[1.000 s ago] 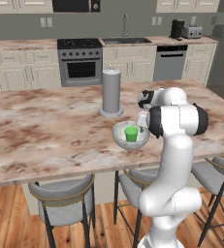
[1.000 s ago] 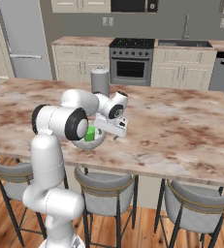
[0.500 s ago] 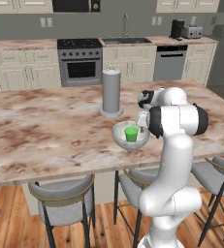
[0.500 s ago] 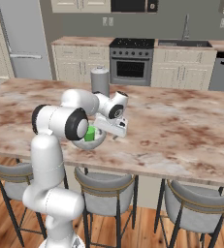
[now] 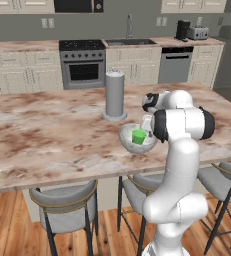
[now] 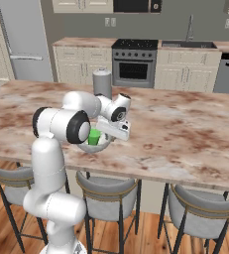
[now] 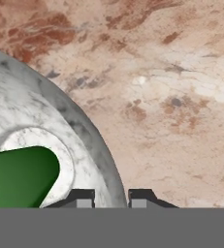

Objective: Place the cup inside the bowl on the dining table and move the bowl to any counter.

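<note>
The pincer [image 7: 111, 197] sits low over the near edge of the bowl [image 7: 60, 131], its two dark fingertips [image 7: 82, 197] drawn close together with the bowl's grey rim running right up between them. They look clamped on that rim, though the contact itself lies at the very bottom of the hand view and cannot be confirmed. Compared with the earlier pictures, the arm and surroundings sit much as they did; the one clear change is the bowl, which has shifted slightly with the cup in it.

The cup [image 7: 19, 177] stands inside the bowl, just to the inner side of the pincer, its green body resting on the pale centre of the bowl's floor. In the left base view the bowl [image 5: 135, 145] with the cup [image 5: 138, 136] lies directly under the hand, on the dining counter [image 5: 47, 135]. The right base view shows the same: the cup [image 6: 93, 137] in the bowl [image 6: 102, 146] beside the pincer [image 6: 117, 133]. The tall grey cylinder [image 5: 114, 95] stands beyond the pincer, apart from the bowl.
</note>
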{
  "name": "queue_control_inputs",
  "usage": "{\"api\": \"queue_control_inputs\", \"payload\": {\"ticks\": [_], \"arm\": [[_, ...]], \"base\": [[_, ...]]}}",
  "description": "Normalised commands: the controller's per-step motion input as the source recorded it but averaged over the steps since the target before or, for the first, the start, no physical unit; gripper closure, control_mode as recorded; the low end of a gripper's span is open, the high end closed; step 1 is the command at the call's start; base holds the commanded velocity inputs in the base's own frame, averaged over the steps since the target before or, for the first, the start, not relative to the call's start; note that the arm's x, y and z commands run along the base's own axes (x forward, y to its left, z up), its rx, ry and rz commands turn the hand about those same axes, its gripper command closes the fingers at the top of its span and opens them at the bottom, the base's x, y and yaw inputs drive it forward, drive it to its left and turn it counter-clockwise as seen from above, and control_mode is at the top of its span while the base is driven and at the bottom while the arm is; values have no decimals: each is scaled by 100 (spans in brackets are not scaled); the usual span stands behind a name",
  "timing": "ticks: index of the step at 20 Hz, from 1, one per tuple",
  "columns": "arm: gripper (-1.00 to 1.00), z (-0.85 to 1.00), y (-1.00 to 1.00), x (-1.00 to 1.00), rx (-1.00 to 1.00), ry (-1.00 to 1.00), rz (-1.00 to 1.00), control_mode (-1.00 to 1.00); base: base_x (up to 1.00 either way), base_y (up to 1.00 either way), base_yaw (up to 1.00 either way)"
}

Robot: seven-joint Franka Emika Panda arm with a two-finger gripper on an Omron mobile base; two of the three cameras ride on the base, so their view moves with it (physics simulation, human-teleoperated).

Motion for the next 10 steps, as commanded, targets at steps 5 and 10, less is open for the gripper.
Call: {"api": "queue_control_inputs", "payload": {"ticks": [5,10], "arm": [[100,0,4,0,0,0,0,-100],[100,7,0,-1,0,0,0,-100]], "base": [[0,0,0],[0,0,0]]}}
